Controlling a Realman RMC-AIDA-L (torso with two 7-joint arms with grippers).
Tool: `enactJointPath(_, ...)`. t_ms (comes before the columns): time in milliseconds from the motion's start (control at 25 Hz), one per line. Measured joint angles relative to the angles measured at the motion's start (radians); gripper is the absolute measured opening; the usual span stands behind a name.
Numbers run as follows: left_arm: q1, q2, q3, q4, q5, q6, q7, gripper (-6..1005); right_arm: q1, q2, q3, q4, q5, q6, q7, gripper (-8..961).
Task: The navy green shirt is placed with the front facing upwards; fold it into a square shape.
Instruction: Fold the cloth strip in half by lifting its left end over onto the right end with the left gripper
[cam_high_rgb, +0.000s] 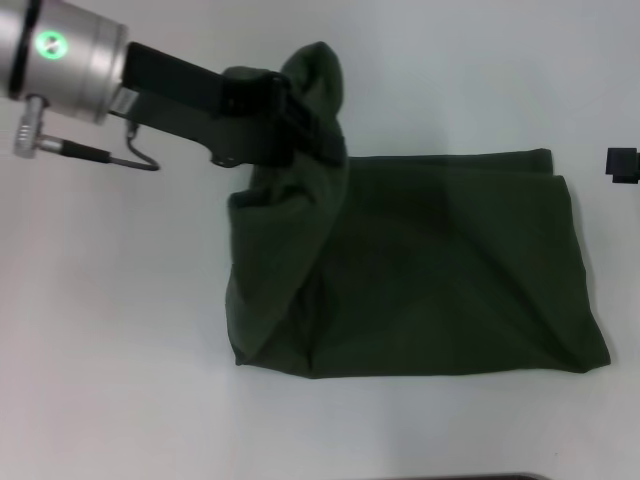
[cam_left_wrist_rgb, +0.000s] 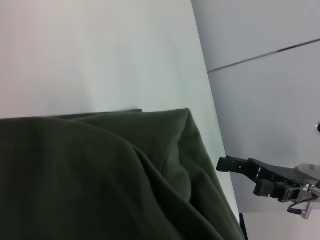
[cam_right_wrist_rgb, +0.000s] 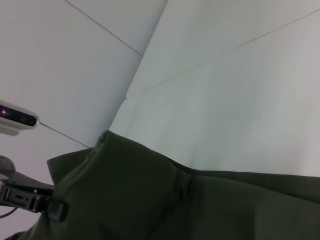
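Head view: the left pincer (cam_high_rgb: 290, 125) is closed on the far left edge of the navy green shirt (cam_high_rgb: 440, 270), lifting a bunched flap of cloth off the white counter (cam_high_rgb: 110, 330). The rest of the garment lies flat below and to the right of that pincer, already narrowed into a rough rectangle. The right pincer (cam_high_rgb: 622, 166) shows only as a dark tip at the frame edge, well apart from the cloth; its fingers stand open.

Left wrist view: folds of the shirt (cam_left_wrist_rgb: 100, 170) fill the near field just beside the camera, and the right pincer (cam_left_wrist_rgb: 260, 176) hangs farther off beyond the counter edge.

Right wrist view: the raised flap (cam_right_wrist_rgb: 125, 185) peaks next to the left pincer (cam_right_wrist_rgb: 47, 202).

Judgement: 1 crosswise fold is under way. The next move likely calls for carrying the held edge across toward the opposite side, lowering it squarely and releasing.
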Motion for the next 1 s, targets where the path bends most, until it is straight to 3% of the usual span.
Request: enactJointPath(1000,-0.060,-0.009,0.429,0.215,-0.328,-0.395,-0.002,60,0.018,-0.008,0.000,-0.002,-0.002,0.004,0.002,867)
